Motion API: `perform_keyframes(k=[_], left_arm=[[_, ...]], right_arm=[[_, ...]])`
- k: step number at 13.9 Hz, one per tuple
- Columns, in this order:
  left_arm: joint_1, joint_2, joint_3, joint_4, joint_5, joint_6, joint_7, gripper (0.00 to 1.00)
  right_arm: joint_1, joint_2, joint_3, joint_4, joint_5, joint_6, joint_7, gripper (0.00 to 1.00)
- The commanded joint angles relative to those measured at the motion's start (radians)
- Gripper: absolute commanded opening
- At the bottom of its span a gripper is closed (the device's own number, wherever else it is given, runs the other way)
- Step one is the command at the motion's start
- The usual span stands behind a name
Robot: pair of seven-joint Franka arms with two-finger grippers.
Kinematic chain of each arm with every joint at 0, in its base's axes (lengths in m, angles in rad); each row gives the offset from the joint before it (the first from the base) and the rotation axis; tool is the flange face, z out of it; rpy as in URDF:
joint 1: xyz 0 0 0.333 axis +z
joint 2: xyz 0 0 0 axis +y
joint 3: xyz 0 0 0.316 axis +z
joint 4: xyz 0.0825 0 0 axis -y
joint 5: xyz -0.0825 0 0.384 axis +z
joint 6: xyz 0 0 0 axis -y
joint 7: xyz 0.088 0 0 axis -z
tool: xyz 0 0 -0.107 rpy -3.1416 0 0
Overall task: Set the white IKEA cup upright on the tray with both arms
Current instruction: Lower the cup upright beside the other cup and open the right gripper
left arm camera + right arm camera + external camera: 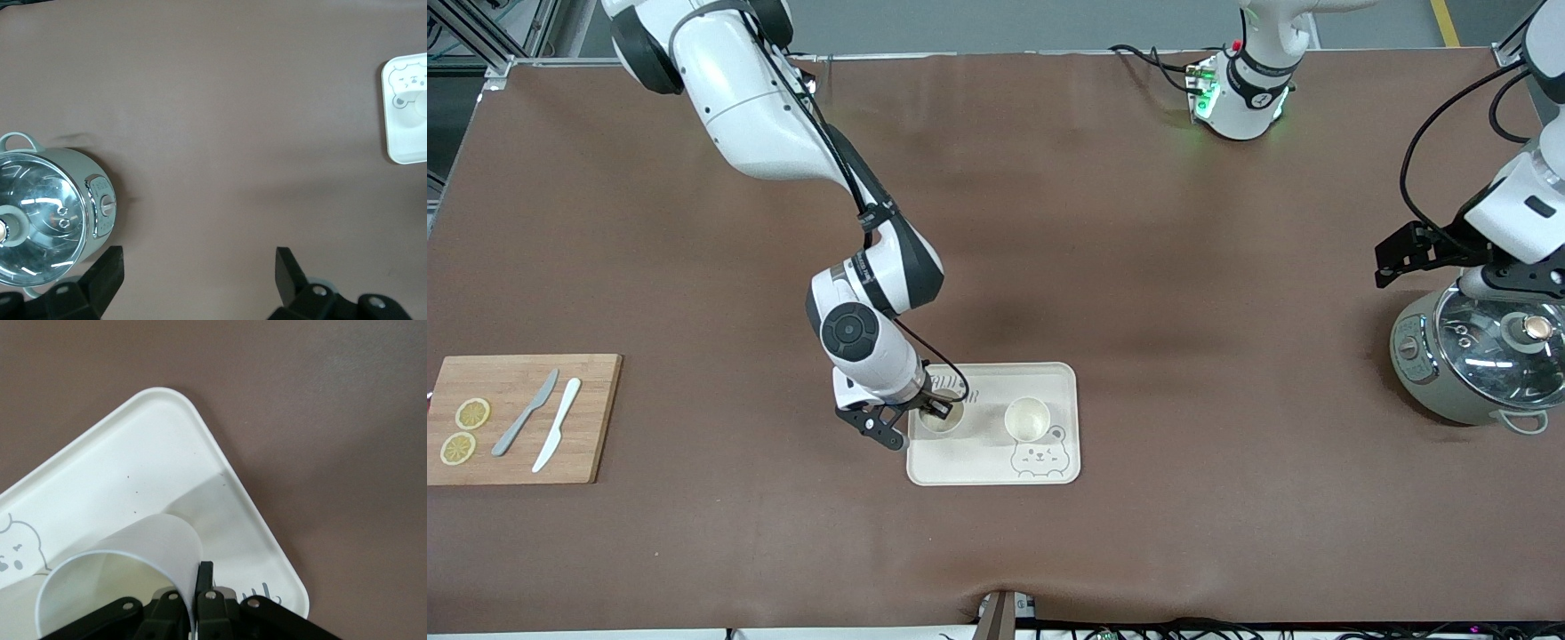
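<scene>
My right gripper (935, 411) is pinched shut on the thin rim of a white plastic cup (123, 577), one finger inside the wall, one outside. The cup stands upright on the cream-white rectangular tray with a grey bear drawing (1049, 378), beside a second white cup (1027, 418) toward the left arm's end. It looks light, stiff and smooth, likely slippery; the rim seems the surest hold. My left gripper (200, 273) waits spread wide above the table beside a grey-green glass-lidded cooker (1476, 364).
</scene>
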Motion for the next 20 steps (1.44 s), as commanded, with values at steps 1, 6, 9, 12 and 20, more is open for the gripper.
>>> perform_keyframes(k=[1,6,9,12,20], left_arm=[[0.003,-0.004,-0.008,-0.008,0.028,0.004,0.039,1.0],[0.005,-0.004,-0.024,-0.007,0.027,-0.025,0.03,1.0],[0.003,-0.002,-0.035,-0.002,0.028,-0.024,-0.01,1.0],[0.003,-0.002,-0.038,-0.001,0.028,-0.024,-0.012,1.0],[0.008,0.004,-0.038,-0.001,0.022,-0.024,-0.012,1.0]], right_arm=[[0.015,0.023,-0.014,0.025,-0.005,0.008,0.026,0.0],[0.019,0.029,-0.014,0.025,-0.007,0.014,0.029,0.0],[0.015,0.029,-0.014,0.025,-0.007,0.013,0.026,0.11],[0.015,0.029,-0.015,0.025,-0.007,0.013,0.025,0.57],[0.022,0.023,-0.015,0.023,-0.096,0.011,0.025,1.0]])
